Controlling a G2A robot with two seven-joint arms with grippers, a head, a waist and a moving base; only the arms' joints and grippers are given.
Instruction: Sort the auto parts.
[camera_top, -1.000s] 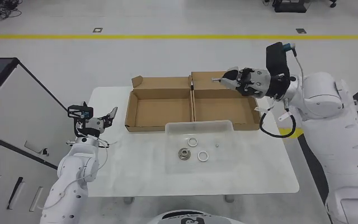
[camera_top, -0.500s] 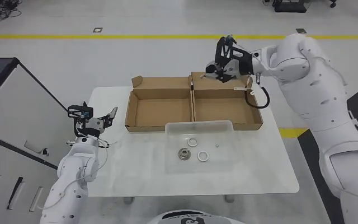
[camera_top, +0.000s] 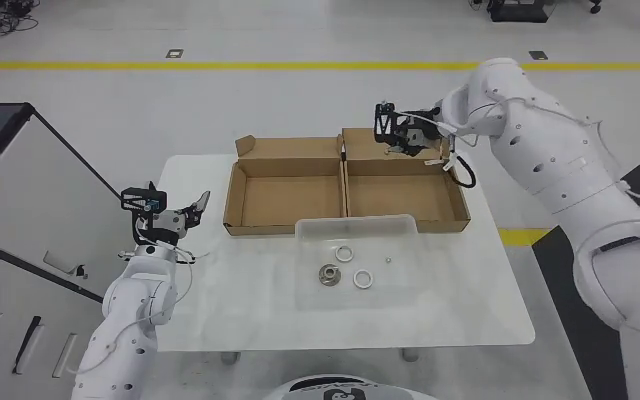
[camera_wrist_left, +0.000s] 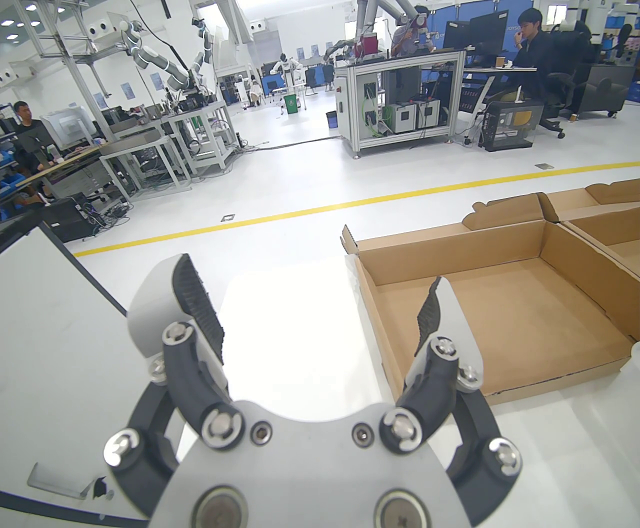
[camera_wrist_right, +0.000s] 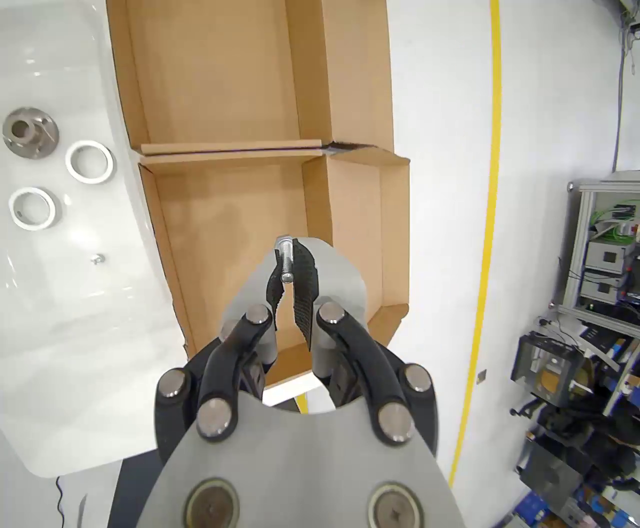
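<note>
the right gripper (camera_wrist_right: 289, 251) has swung over the right box's (camera_top: 400, 196) far wall, pinching a bolt (camera_wrist_right: 285, 264); left gripper (camera_wrist_left: 315, 300) hangs agape.

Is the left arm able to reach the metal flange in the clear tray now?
Probably yes. The left gripper is open and empty, the tray around the flange has no lid, bare table lies between, and the right gripper holds a bolt away over the farther cardboard box.

Auto parts, mostly in a clear tray (camera_wrist_right: 55, 350).
Metal flange (camera_wrist_right: 30, 132), two white rings (camera_wrist_right: 90, 161) and small nut (camera_wrist_right: 96, 258) lie inside; silver bolt (camera_wrist_right: 285, 262) held over right box (camera_wrist_right: 220, 220).
</note>
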